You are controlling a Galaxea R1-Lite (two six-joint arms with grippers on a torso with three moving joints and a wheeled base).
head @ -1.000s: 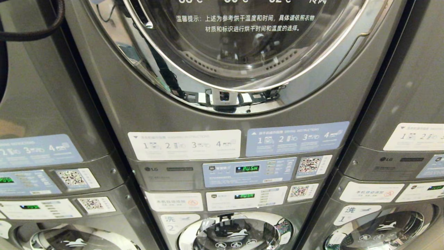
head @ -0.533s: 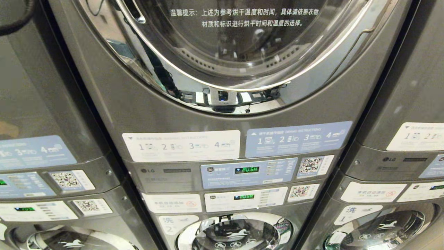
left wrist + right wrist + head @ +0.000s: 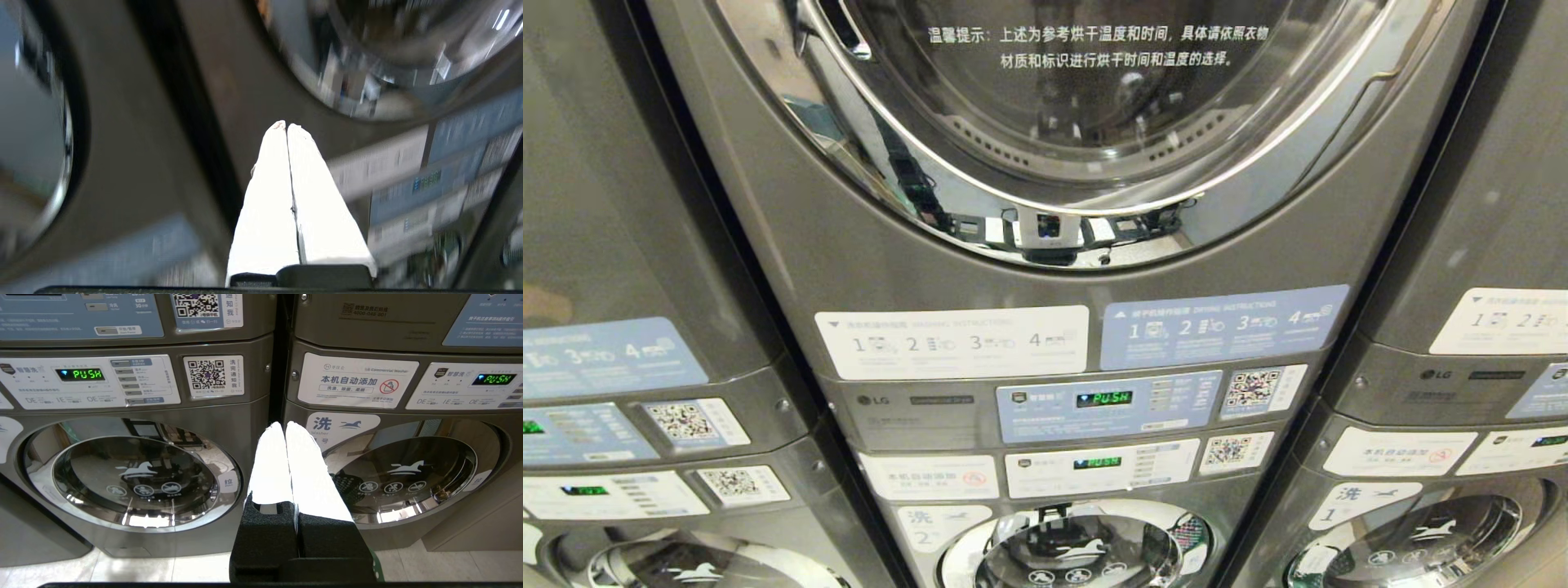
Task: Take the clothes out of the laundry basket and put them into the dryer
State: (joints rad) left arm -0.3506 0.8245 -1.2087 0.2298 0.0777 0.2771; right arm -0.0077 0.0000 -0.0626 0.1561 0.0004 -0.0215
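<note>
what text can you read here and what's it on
"PUSH": green display on the middle machine's blue panel
"PUSH": lower display, and both washer displays
"LG": badge
"温馨提示": dryer door
"本机自动添加": right washer's sticker
"洗": washer label
"拉": door tab
Instruction stickers' fine print and the QR codes: too small to read.
</note>
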